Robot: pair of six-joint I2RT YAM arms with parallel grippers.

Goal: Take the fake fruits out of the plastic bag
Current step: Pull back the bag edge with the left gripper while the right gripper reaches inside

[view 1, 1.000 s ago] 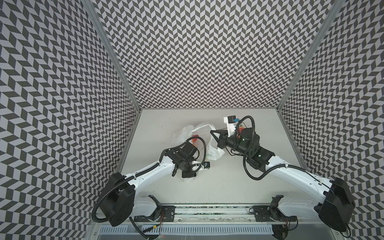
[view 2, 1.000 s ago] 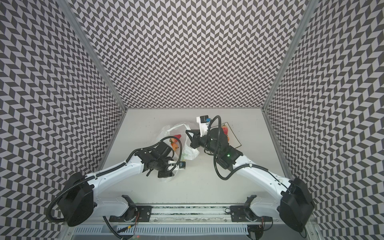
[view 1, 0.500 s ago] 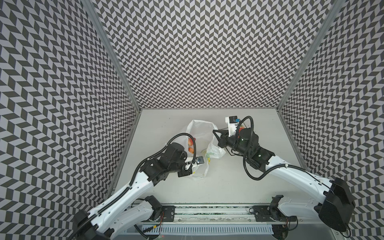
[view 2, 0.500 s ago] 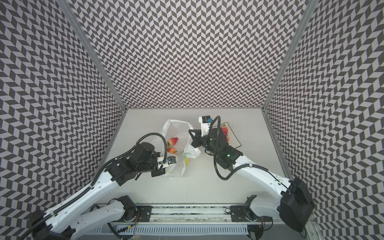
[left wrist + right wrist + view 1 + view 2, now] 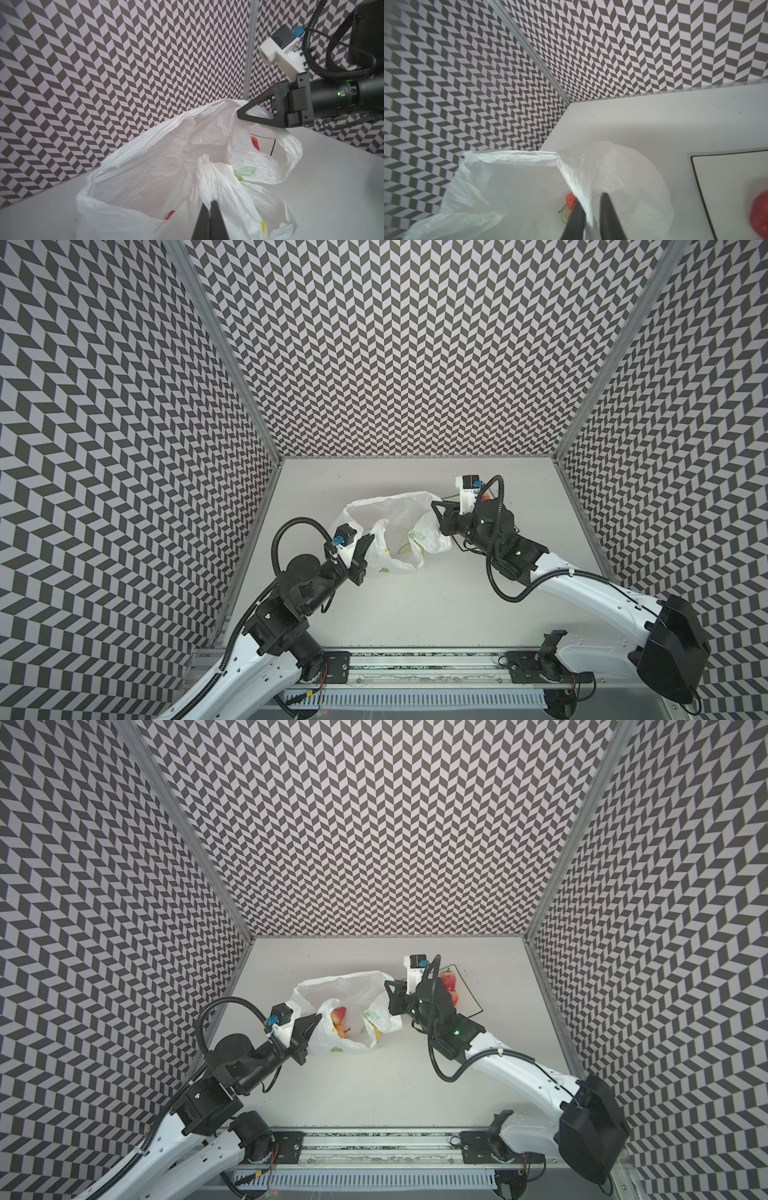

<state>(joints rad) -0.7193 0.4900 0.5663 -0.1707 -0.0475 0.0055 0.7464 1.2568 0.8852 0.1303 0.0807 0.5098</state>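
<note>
The plastic bag (image 5: 399, 531) (image 5: 345, 994) lies open on the table between both arms. My left gripper (image 5: 371, 537) (image 5: 318, 1016) (image 5: 209, 204) is shut on a bunched handle of the bag (image 5: 166, 166). My right gripper (image 5: 434, 502) (image 5: 387, 982) (image 5: 589, 197) is at the far rim. Its jaws stand a little apart, with the bag's (image 5: 512, 187) edge running between the fingers (image 5: 578, 212). Inside the bag, a top view shows two fake fruits: a red-yellow one (image 5: 338, 1015) and a small stemmed one (image 5: 343, 1029) (image 5: 570, 200).
A square white black-rimmed plate (image 5: 467, 994) (image 5: 726, 187) lies right of the bag, partly under my right arm. It holds a strawberry (image 5: 448, 981) (image 5: 760, 214) and another red fruit (image 5: 454, 996). Patterned walls enclose the table on three sides.
My left gripper closed on the bag handle and lifted it, and the bag's mouth now gapes wider. My right gripper's jaws have parted slightly at the far rim.
</note>
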